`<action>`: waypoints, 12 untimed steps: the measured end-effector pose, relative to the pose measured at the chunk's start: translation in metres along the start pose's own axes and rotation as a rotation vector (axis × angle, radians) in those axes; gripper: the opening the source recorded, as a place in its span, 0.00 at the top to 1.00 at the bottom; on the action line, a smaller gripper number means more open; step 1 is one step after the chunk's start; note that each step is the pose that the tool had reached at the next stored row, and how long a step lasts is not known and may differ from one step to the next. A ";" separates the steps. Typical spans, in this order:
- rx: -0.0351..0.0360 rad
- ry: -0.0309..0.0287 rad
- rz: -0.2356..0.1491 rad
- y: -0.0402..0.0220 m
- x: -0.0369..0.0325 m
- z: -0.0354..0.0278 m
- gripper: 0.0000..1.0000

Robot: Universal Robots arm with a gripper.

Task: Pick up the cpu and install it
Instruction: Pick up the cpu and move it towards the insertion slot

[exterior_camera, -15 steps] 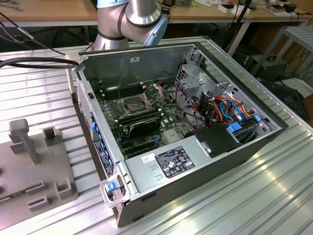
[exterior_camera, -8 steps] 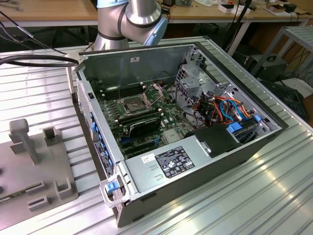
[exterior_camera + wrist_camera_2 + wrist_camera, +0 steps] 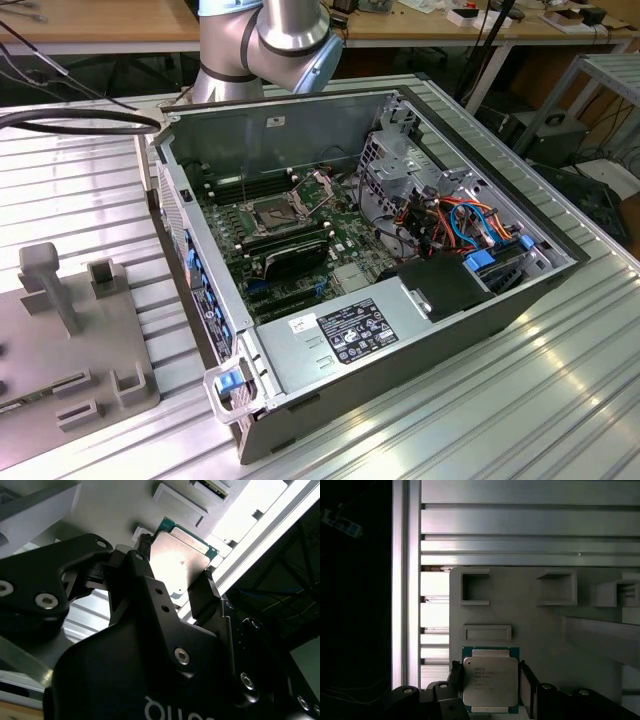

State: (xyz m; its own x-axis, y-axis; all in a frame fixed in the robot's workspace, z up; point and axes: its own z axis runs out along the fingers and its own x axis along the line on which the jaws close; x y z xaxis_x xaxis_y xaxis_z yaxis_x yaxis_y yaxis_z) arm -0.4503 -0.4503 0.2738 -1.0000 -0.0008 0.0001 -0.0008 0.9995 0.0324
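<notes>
Gripper point(image 3: 489, 678) clamped on cpu point(image 3: 490, 682) edges, over grey plate point(image 3: 535, 630). Open case point(image 3: 290, 130) sits at the plate's exterior view's right.

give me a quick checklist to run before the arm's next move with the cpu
1. cpu gripped: ok. The gripper jaws press two opposite edges in both wrist views.
2. metal top faces away from the grey fixture plate: ok.
3. cpu lifted clear of the plate: ok.
4. socket frame open in the exterior view: ok, it stands raised.
5. socket free of debris: cannot tell.
</notes>
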 end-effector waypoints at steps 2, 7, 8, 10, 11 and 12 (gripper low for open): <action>0.0000 -0.0001 0.000 0.0002 0.0000 -0.0038 0.45; -0.0001 -0.0001 0.000 0.0006 0.0000 -0.0131 0.45; 0.0000 -0.0001 0.000 0.0006 0.0000 -0.0146 0.45; 0.0000 -0.0001 0.000 0.0007 0.0000 -0.0175 0.45; -0.0001 -0.0002 0.000 0.0007 0.0000 -0.0186 0.45; -0.0001 -0.0002 0.000 0.0008 0.0000 -0.0193 0.45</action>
State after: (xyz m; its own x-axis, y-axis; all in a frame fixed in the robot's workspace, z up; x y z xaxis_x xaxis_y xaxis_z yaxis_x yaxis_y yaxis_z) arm -0.4503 -0.4502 0.2931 -1.0000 -0.0008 -0.0001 -0.0008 0.9995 0.0326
